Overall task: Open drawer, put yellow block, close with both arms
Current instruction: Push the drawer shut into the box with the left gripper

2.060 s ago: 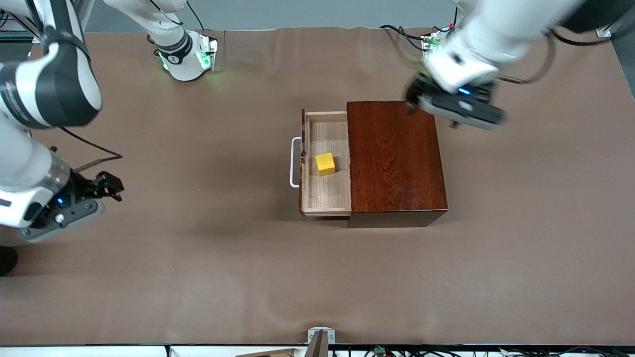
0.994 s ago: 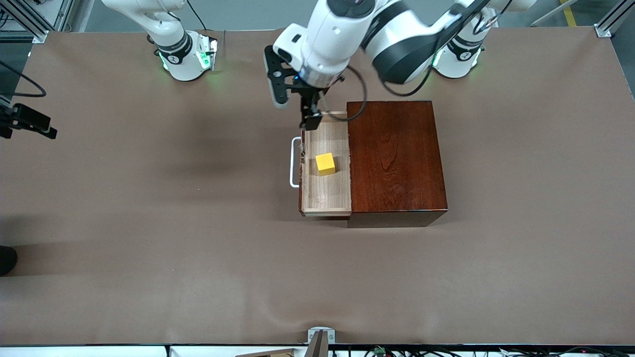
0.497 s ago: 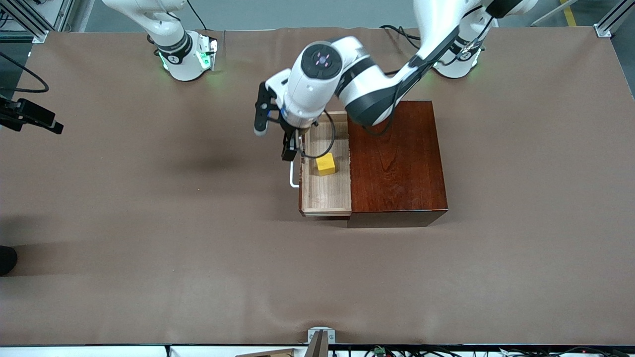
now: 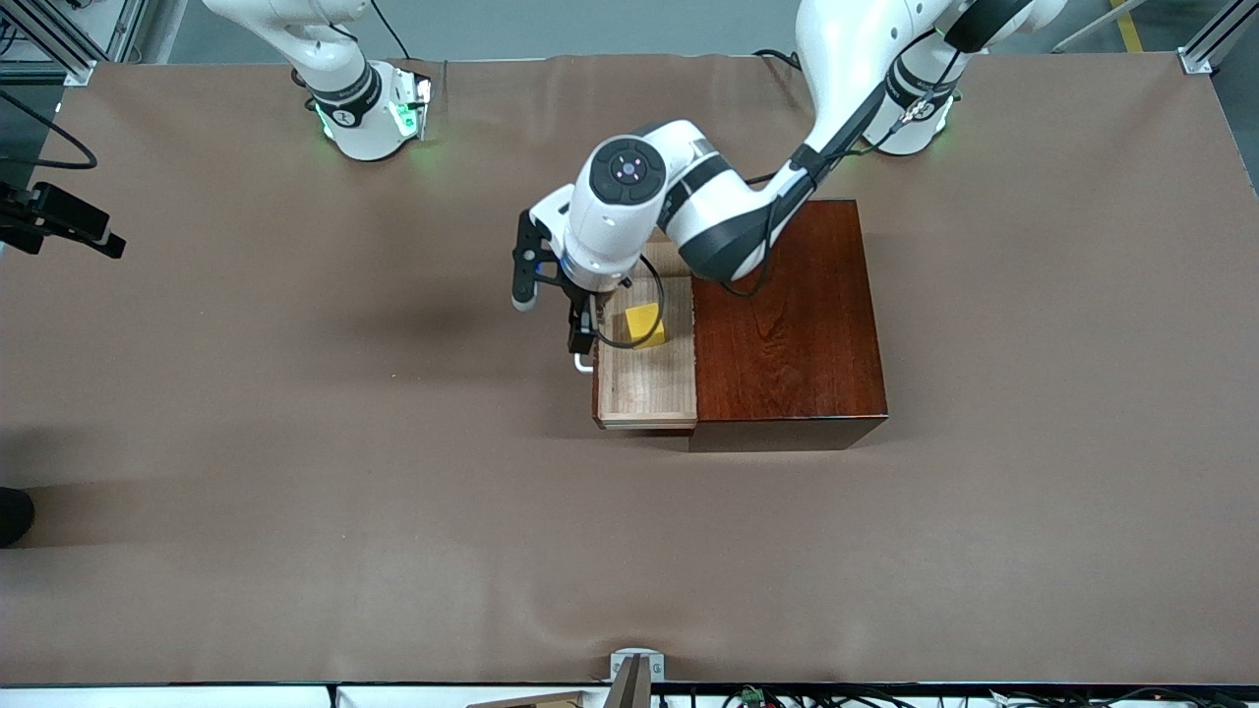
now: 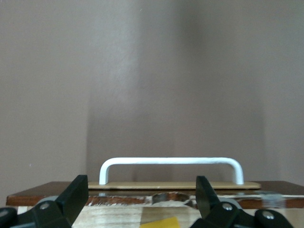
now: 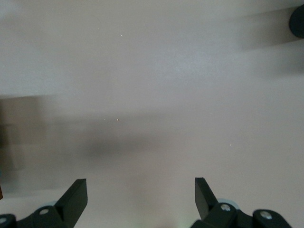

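Note:
The drawer (image 4: 644,388) stands pulled out of the dark mahogany box (image 4: 787,324), toward the right arm's end of the table. The yellow block (image 4: 644,324) lies in its pale tray. My left gripper (image 4: 582,334) is open, over the drawer's front and white loop handle (image 4: 582,364). In the left wrist view the handle (image 5: 168,161) and the drawer's front (image 5: 133,186) show between the fingers of the left gripper (image 5: 141,199), with a corner of the block (image 5: 159,223) below. My right gripper (image 4: 98,241) waits open at the right arm's end of the table, over bare table (image 6: 142,118).
The brown table cover (image 4: 295,492) spreads around the box. A small metal bracket (image 4: 634,669) sits at the table's edge nearest the front camera. A dark round object (image 4: 12,516) shows at the right arm's end. The right arm's base (image 4: 369,113) is lit green.
My left arm swung over from the box's end to the drawer's front, then slid along it over the handle. My right arm drew back to its end of the table.

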`<action>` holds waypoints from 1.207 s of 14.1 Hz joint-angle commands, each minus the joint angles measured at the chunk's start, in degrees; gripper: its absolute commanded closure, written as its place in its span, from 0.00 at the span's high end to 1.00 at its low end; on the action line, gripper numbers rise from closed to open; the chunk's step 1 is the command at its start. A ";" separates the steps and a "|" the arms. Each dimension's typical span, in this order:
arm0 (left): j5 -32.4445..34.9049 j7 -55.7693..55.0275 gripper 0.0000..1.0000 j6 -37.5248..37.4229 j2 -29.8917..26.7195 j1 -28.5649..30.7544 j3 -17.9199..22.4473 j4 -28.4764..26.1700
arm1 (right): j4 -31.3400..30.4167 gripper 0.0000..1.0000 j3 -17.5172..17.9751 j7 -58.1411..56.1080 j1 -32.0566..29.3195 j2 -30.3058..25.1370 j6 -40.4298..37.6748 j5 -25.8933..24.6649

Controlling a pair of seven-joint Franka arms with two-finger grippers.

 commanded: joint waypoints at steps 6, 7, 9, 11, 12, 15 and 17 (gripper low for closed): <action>1.31 -0.55 1.00 5.13 3.88 -3.59 3.11 1.94 | -1.49 1.00 1.08 0.10 0.07 -1.51 0.34 -1.28; 1.31 -0.64 1.00 5.13 3.88 -3.59 3.38 1.86 | -1.32 1.00 1.08 0.19 0.07 -1.43 0.25 -1.46; 1.31 -1.25 1.00 4.43 3.88 -3.68 3.55 1.68 | 0.26 1.00 1.00 0.37 0.07 -0.38 0.25 -1.29; 1.39 -1.43 1.00 2.33 3.71 -4.20 3.99 1.68 | 0.27 1.00 1.08 0.46 0.24 -0.11 -0.53 -1.37; 1.39 -1.43 1.00 0.84 3.45 -4.29 4.60 1.68 | 0.27 1.00 1.00 0.46 0.42 -0.02 -1.24 -1.37; 1.39 -2.13 1.00 -2.95 3.09 -4.73 5.13 1.68 | 0.18 1.00 1.00 0.28 -0.02 0.94 -1.42 -1.46; 1.39 -2.57 1.00 -4.88 2.92 -5.61 6.36 1.77 | 0.35 1.00 0.91 0.37 0.33 1.65 -1.24 -1.55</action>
